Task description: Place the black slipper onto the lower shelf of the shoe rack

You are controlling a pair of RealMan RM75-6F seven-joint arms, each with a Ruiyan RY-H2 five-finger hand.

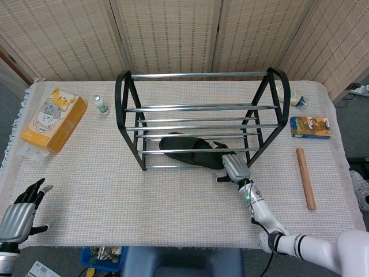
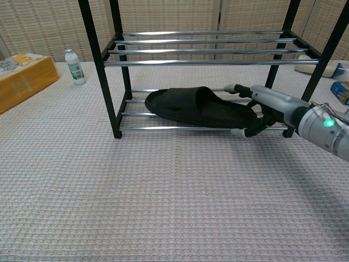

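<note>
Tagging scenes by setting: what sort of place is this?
Probably a staged indoor test area, not a home: a cloth-covered table carries a shoe rack, woven folding screens stand behind it.

Light: falling evenly, bright, from overhead | shadows: lying soft | glare: glinting off shoe rack (image 1: 199,107) rails | focus: staying sharp

The shoe rack (image 2: 207,49) loses its top at the chest view's upper edge. Its chrome bars cross over the black slipper (image 1: 187,150) in the head view, center. The left hand (image 1: 20,210) is cut off at the bottom left corner; labels on the small bottle (image 1: 101,105) are too small to read.
</note>
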